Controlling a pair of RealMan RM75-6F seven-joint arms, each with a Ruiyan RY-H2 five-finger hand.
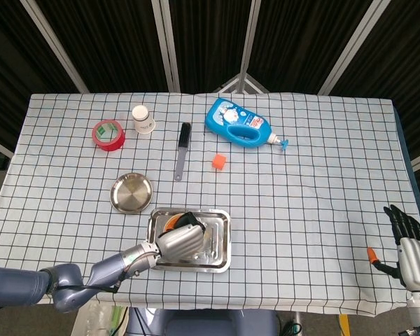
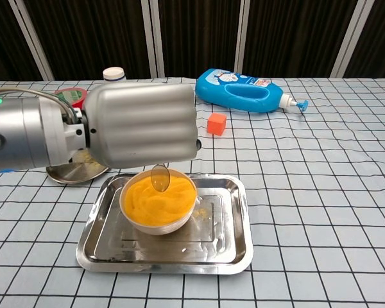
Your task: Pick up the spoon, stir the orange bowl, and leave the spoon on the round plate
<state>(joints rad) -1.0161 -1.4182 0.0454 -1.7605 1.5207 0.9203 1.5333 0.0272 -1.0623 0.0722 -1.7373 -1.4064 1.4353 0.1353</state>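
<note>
The silver, ribbed left hand (image 2: 141, 125) is clenched around the handle of a small translucent spoon (image 2: 160, 177), whose rounded bowl hangs below the fist just over the orange filling, at the far rim of the white bowl full of smooth orange contents (image 2: 158, 200); whether the spoon tip touches the filling cannot be told. That bowl sits in the left half of a shallow rectangular stainless-steel tray (image 2: 228, 237), and a few orange specks lie on the tray floor just beside it. From the head view the left hand (image 1: 180, 240) covers most of the bowl, leaving only a sliver of orange. The round stainless-steel plate (image 1: 131, 192) lies near the tray, up and to its left, holding nothing. Further back on the checked tablecloth (image 1: 315, 182) are a red roll of tape (image 1: 108, 134), a white capped bottle (image 1: 143, 119), a black-bristled grey brush (image 1: 182, 149), a small orange cube (image 1: 219, 162) and a blue detergent bottle lying on its side (image 1: 239, 123). The black-fingered right hand (image 1: 406, 241) rests at the table's near right edge, fingers spread and holding nothing.
</note>
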